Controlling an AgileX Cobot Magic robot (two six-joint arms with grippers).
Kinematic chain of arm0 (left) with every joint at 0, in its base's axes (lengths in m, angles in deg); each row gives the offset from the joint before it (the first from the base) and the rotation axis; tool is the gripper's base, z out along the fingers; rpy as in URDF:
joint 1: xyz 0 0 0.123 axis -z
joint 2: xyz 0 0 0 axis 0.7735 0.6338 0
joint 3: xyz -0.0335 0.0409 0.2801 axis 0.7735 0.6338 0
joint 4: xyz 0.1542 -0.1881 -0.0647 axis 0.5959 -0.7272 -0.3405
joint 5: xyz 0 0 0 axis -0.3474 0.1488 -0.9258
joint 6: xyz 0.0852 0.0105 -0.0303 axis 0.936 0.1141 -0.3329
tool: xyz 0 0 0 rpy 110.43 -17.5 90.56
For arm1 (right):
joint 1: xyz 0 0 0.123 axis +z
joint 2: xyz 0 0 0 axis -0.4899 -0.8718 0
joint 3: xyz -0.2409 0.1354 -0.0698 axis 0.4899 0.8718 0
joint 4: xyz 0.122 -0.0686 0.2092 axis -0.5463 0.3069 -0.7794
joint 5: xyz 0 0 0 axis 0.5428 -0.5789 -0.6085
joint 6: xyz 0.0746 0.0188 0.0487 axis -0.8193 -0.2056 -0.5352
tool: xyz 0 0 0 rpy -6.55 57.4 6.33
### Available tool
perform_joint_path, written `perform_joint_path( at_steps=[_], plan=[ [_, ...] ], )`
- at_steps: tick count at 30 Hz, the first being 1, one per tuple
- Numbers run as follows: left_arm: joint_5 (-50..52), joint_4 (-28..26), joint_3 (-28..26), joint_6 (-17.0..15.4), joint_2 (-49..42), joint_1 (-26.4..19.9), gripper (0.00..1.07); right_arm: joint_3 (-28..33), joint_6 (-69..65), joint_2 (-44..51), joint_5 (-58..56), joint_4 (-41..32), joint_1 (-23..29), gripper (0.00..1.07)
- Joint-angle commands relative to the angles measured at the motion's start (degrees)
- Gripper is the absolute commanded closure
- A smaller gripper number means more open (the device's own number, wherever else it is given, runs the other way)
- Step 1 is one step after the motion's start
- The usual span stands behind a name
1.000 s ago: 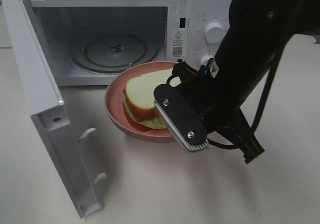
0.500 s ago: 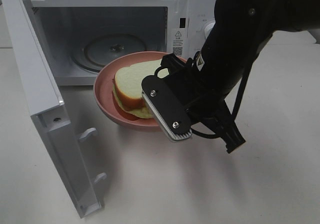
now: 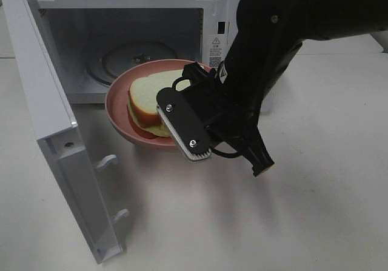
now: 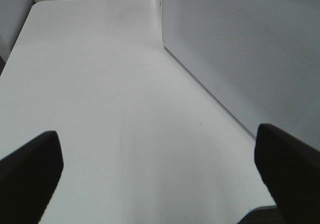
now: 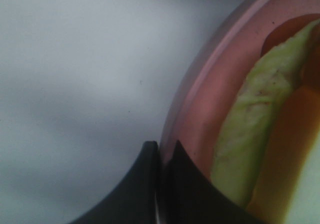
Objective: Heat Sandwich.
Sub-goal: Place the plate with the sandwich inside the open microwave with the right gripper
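The sandwich [image 3: 145, 95], white bread with a tan-orange crust and pale green filling, lies on a round pink plate [image 3: 116, 108]. The plate hangs just in front of the open microwave [image 3: 139, 25], its far edge at the cavity's mouth. My right gripper [image 3: 174, 127] is shut on the plate's near rim. Up close in the right wrist view, the right gripper [image 5: 160, 156] pinches the plate's rim [image 5: 200, 103] beside the sandwich [image 5: 250, 134]. My left gripper [image 4: 160, 184] stands open over bare table, with nothing between its fingers [image 4: 30, 174], beside the microwave's perforated side wall [image 4: 240, 48].
The microwave door [image 3: 48, 119] swings out wide to the left toward the table's front. A glass turntable [image 3: 140, 57] lies inside the cavity. The control knobs on the right are hidden behind the right arm [image 3: 273, 46]. White table [image 3: 242, 222] spreads in front.
My right gripper has carried the plate with the sandwich to the left and back, closer to the microwave's opening. The left gripper stays open.
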Motion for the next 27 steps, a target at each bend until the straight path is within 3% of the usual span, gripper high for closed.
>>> perform_joint_path(
  at_steps=[1,27],
  plan=[
    [0.6,-0.1,-0.1,0.0,-1.1,-0.2,0.07,-2.3,0.5,-1.0,1.0,-0.5,0.2,1.07],
    [0.6,-0.1,-0.1,0.0,-1.1,-0.2,0.07,-20.9,-6.0,-13.6,-6.6,2.9,0.2,1.07]
  ],
)
